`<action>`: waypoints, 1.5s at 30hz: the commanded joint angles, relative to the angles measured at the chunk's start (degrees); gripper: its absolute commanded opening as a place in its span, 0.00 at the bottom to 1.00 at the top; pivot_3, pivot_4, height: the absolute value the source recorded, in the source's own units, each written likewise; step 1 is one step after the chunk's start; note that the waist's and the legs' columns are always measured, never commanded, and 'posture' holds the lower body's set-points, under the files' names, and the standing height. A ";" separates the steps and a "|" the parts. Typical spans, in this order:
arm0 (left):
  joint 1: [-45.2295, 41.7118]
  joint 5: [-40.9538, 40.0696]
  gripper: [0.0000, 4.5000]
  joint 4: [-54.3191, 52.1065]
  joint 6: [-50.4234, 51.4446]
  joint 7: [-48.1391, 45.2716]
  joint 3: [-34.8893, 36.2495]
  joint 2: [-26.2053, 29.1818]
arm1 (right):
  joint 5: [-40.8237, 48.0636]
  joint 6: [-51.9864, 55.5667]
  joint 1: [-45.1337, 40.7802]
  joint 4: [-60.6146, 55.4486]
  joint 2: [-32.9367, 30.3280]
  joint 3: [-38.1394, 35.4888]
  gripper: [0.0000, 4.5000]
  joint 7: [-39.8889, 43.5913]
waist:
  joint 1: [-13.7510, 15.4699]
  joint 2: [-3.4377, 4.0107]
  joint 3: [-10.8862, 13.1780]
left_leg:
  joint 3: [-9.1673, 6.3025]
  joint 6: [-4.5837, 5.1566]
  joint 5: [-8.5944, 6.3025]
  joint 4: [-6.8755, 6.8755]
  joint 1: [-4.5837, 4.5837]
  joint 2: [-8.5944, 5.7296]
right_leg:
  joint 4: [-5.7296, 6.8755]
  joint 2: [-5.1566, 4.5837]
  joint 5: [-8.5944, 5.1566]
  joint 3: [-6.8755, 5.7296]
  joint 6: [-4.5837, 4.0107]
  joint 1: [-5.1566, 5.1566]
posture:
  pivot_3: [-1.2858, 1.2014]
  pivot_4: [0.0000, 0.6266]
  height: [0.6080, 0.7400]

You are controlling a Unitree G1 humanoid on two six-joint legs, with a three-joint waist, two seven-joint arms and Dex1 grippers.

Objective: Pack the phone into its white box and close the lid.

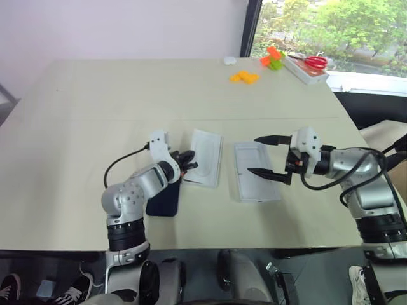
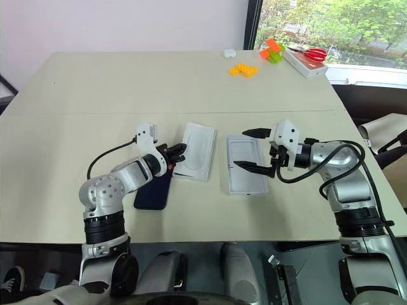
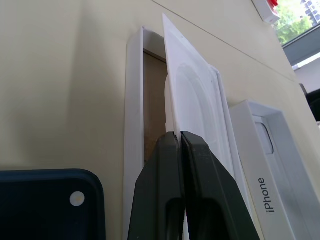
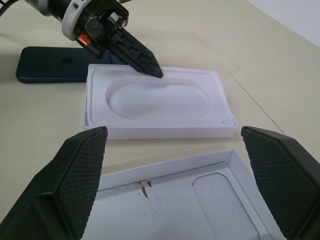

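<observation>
Pinching a thin white sheet (image 3: 195, 95) at its near edge with the left gripper (image 3: 180, 150), fingers pressed together on it. Showing this up close from the left wrist: sheet raised on one side out of the box (image 3: 132, 100), with a strip of brown base laid bare beneath. Looking flatter from the right wrist, where the moulded oval hollow of the sheet reads plainly and the black tip of the left gripper meets its far edge. Reading "iPhone" on the side wall of the lid (image 3: 260, 150) from the left wrist alone.

Holding the right gripper (image 1: 254, 154) wide apart and empty above the lid, which lies inside-up just beside the box, a narrow gap between them. Lying flat on the table (image 1: 127, 101), on the other side of the box, near it: phone (image 1: 164, 200), partly covered by the left forearm from the head views. Cutting the phone off at the frame edge from the left wrist, one corner and a pale round dot left to see. Cannot tell from any view how far the sheet is lifted at its far end, nor whether the phone touches the box wall.

Leaving broad bare tabletop beyond the box and lid, up to orange blocks (image 1: 244, 77) and red scissors (image 1: 315, 61) at the far right corner. Leaving less room toward the near edge, close behind phone and lid.
</observation>
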 commanded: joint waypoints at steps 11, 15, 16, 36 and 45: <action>-2.34 -4.03 0.95 -0.92 4.12 -0.52 0.64 2.34 | -0.22 -1.49 -1.21 -1.37 0.56 -0.64 1.00 -0.43 | -0.09 0.00 0.00 | 0.00 0.00 0.00 0.00 0.04 -0.01 | -0.01 0.03 0.00 0.00 0.00 0.08 | 0.52 0.24 1.00; -5.56 -6.67 0.98 -2.76 7.83 -1.56 0.96 4.60 | -0.29 -1.50 -1.35 -1.11 0.88 -0.48 1.00 -0.51 | -0.11 0.00 0.00 | -0.01 0.00 0.00 0.00 0.07 -0.01 | -0.01 0.06 -0.01 -0.03 0.01 0.12 | 0.52 0.24 1.00; -6.60 -7.13 0.98 -2.83 8.63 -1.73 1.16 5.09 | -0.34 -1.57 -1.43 -0.95 0.97 -0.45 1.00 -0.51 | -0.11 0.00 0.00 | -0.01 0.00 0.00 0.00 0.07 0.00 | -0.02 0.06 -0.01 -0.03 0.01 0.12 | 0.52 0.24 1.00; -7.03 -4.08 0.02 4.61 2.34 -9.57 -7.68 10.10 | -1.05 -2.13 -2.81 0.18 2.41 -0.14 1.00 -0.56 | 0.11 -0.01 0.01 | -0.03 0.03 -0.02 -0.01 0.02 -0.04 | -0.12 -0.11 0.00 -0.03 0.00 0.10 | 0.52 0.24 1.00; -6.33 1.83 0.00 9.88 -0.62 -9.53 -13.53 9.43 | -1.16 -2.04 -1.98 -0.65 2.02 -0.61 1.00 -1.10 | -0.02 -0.01 0.01 | -0.06 0.04 -0.03 -0.03 0.01 0.03 | -0.09 0.00 -0.01 -0.05 0.00 0.05 | 0.52 0.24 1.00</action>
